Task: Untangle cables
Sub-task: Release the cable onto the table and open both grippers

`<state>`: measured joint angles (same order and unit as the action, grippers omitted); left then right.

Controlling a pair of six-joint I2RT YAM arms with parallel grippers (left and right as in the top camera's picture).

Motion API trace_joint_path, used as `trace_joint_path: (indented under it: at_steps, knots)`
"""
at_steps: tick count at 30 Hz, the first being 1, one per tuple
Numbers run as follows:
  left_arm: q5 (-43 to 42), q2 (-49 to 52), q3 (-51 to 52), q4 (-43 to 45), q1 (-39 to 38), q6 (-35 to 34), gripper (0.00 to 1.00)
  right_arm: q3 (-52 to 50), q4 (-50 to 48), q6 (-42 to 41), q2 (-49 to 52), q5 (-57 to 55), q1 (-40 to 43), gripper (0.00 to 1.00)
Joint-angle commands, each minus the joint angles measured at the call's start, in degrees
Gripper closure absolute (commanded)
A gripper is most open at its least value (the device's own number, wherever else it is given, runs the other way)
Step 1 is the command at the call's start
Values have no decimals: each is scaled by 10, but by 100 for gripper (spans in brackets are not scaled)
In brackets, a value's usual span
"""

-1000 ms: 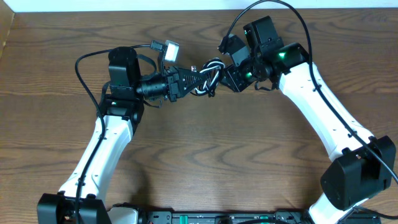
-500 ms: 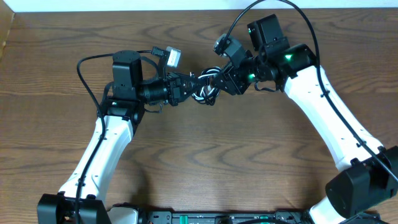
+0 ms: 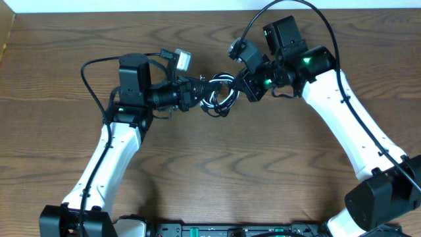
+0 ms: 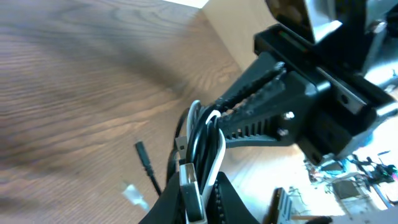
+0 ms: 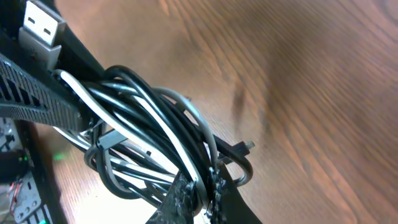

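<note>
A small tangle of black and white cables (image 3: 218, 96) hangs between my two grippers above the far middle of the table. My left gripper (image 3: 199, 93) comes in from the left and is shut on the cables; a silver USB plug (image 4: 191, 185) and a white strand sit between its fingers (image 4: 202, 200). My right gripper (image 3: 237, 85) comes in from the right and is shut on several black and white loops (image 5: 143, 118) at the tangle's other side (image 5: 200, 194). A thin black plug end (image 4: 144, 158) dangles loose below the bundle.
The wooden table (image 3: 217, 171) stretches toward the front under both white arms. A thick black arm cable (image 3: 92, 72) loops behind the left arm and another (image 3: 316, 20) arcs over the right one. The table's back edge (image 3: 131, 12) lies close behind the grippers.
My right gripper, open beside the tangle before, has shut on its right-hand loops. Both grippers have shifted slightly, and the bundle now stretches between them.
</note>
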<state>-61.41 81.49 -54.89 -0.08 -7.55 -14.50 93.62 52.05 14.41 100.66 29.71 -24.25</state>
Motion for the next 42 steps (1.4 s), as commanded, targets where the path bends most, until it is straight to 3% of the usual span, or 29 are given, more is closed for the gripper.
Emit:
trace_joint_path:
  at_steps: [1, 6, 8, 13, 16, 24, 28, 31, 33, 34, 35, 42]
  knots:
    - [89, -10, -1, -7, 1, 14, 90, -1, 14, -73, -7, -94, 0, 99]
    - [154, -10, -1, -25, 1, 14, 50, -1, 23, -86, -7, -122, 6, 99]
    - [167, -10, -1, -37, 1, 14, 43, -1, 19, -86, -8, -116, 6, 99]
    - [171, -10, -1, -51, 1, 14, 41, -1, 10, -86, -8, -93, 6, 99]
    - [171, -10, -1, -66, 1, 14, 35, -1, 1, -86, -8, -70, 6, 99]
    - [171, 6, -1, -78, 1, 14, 33, -1, -29, -80, -22, 24, 6, 99]
    - [170, 21, -1, -94, 1, 14, 32, -1, -23, -94, -28, -33, 6, 99]
    - [169, 34, -1, -105, 1, 14, 29, -1, 12, -122, -25, -136, 6, 98]
    - [166, 42, -1, -106, 0, 14, 26, -3, 29, -132, -21, -177, 6, 94]
    - [161, 43, -1, -104, -1, 14, 26, -6, 32, -131, -18, -189, 6, 87]
    - [143, 44, -1, -94, -3, 16, 26, -14, 30, -131, -8, -191, 6, 72]
    - [119, 44, -1, -70, -22, 16, 26, -62, -39, -85, 73, -160, 5, 70]
